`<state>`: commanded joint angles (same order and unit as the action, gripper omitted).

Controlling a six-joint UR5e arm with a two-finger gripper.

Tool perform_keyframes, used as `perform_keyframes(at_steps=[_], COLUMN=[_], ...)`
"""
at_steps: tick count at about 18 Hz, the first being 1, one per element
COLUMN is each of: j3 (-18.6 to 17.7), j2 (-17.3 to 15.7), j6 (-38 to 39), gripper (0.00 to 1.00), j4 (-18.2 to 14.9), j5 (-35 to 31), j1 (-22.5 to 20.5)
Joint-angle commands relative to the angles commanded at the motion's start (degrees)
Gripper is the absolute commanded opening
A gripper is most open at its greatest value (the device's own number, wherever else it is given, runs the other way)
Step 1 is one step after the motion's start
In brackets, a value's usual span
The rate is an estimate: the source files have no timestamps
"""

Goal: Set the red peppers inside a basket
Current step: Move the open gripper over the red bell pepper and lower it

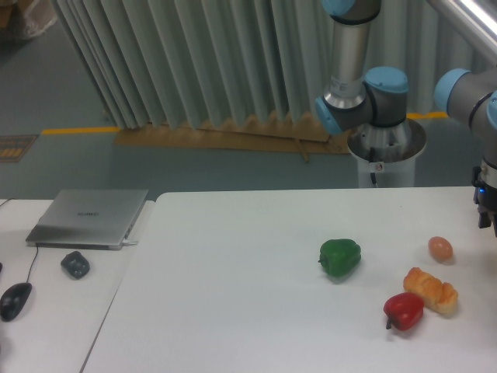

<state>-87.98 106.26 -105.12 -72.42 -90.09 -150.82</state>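
Observation:
The red pepper lies on the white table near the front right, touching the orange-brown bread loaf on its right. The wrist of my arm shows at the right edge, above and to the right of the pepper. The gripper's fingers are cut off by the frame edge. No basket is in view.
A green bell pepper lies left of the red one. A small pinkish-orange egg-shaped thing lies behind the bread. On a second table at left are a closed laptop, a dark lump and a mouse.

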Motion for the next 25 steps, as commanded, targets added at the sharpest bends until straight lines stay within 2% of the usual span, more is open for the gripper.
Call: perform_keyframes(at_steps=[9,12,15,17,20,22,25], j3=[-1.06,-1.14,-1.23,-1.23,-1.23,-1.32,-1.93], j2=[-0.09,0.0,0.18,0.61,2.19,3.6,4.22], j6=[0.44,5.69,12.89,22.19,38.19,44.18,52.62], gripper=[1.0,1.0,1.0,1.0,1.0,1.0,1.0], j4=[0.09,1.14,2.02,3.07,7.28,9.66,10.11], j5=[0.0,2.01,4.04,4.83,4.75,4.48,4.4], j1=[0.0,0.87,3.15,7.1,12.73,14.76,15.56])
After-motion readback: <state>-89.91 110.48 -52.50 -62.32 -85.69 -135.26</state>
